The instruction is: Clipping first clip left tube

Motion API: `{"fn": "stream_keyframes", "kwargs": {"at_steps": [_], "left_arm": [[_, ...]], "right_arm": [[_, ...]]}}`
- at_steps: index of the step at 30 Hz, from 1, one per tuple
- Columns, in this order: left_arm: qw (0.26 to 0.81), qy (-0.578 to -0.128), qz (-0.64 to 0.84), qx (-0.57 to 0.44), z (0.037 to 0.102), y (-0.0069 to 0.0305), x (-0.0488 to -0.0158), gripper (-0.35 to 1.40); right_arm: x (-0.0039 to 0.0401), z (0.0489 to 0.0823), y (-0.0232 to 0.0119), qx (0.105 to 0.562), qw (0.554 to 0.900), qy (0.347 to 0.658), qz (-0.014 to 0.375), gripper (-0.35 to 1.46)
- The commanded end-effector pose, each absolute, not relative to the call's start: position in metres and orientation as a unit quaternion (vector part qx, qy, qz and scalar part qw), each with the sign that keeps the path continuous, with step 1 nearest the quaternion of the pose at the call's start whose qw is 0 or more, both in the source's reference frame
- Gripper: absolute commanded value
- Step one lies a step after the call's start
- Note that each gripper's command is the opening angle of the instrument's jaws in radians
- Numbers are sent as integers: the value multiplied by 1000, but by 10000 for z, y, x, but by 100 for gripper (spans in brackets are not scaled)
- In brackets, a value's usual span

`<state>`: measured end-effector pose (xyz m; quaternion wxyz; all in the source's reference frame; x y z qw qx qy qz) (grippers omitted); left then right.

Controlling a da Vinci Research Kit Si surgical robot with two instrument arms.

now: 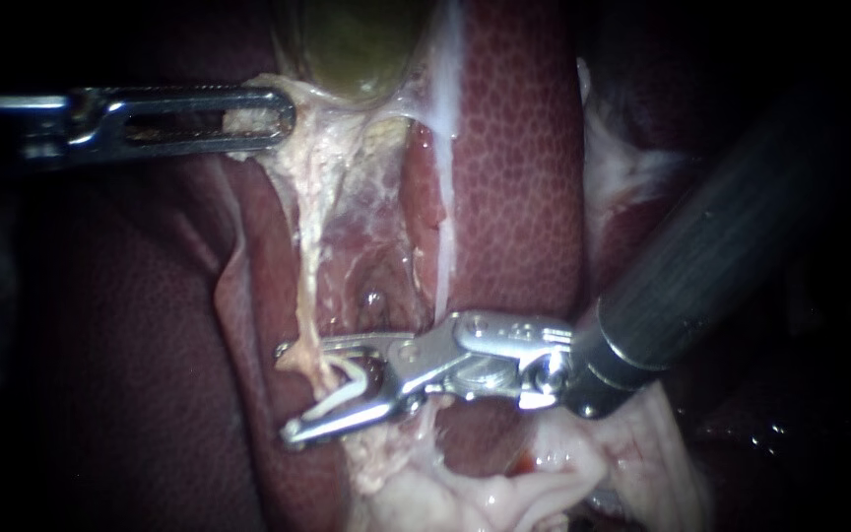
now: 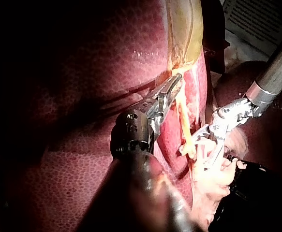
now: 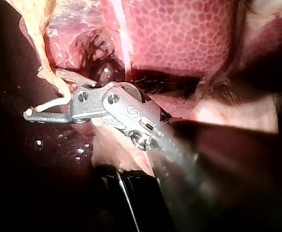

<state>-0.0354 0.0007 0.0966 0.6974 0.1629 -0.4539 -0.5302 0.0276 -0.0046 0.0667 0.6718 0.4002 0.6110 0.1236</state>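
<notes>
The left tube [image 1: 305, 256] is a pale strand running down from the green gallbladder [image 1: 357, 49] over the liver [image 1: 514, 148]. My left instrument [image 1: 268, 120] comes in high and has its slotted jaws shut on pale tissue just below the gallbladder [image 2: 184, 29]. My right instrument [image 1: 286, 392] stands with its jaws apart around the lower end of this tube, carrying a white clip [image 1: 342, 394] between them. In the right wrist view the tube [image 3: 44, 58] drops into the jaws of the right instrument [image 3: 41, 94], where the clip [image 3: 49, 105] lies along one jaw.
A second whitish strand [image 1: 442, 197] runs down the liver to the right of the left tube. Pale fatty tissue [image 1: 485, 493] bulges below the right instrument. The left wrist view shows a printed sheet [image 2: 257, 19] beyond the liver.
</notes>
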Motion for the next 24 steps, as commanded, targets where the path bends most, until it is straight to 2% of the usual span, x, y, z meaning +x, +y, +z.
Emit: {"fn": "stream_keyframes", "kwargs": {"at_steps": [1, 24], "left_arm": [[697, -454, -530, 163, 966, 7, -354, -35], [697, -454, -531, 162, 967, 6, -357, -35]], "right_arm": [[276, 668, -45, 400, 672, 611, 123, 58], [291, 672, -43, 404, 670, 611, 121, 58]]}}
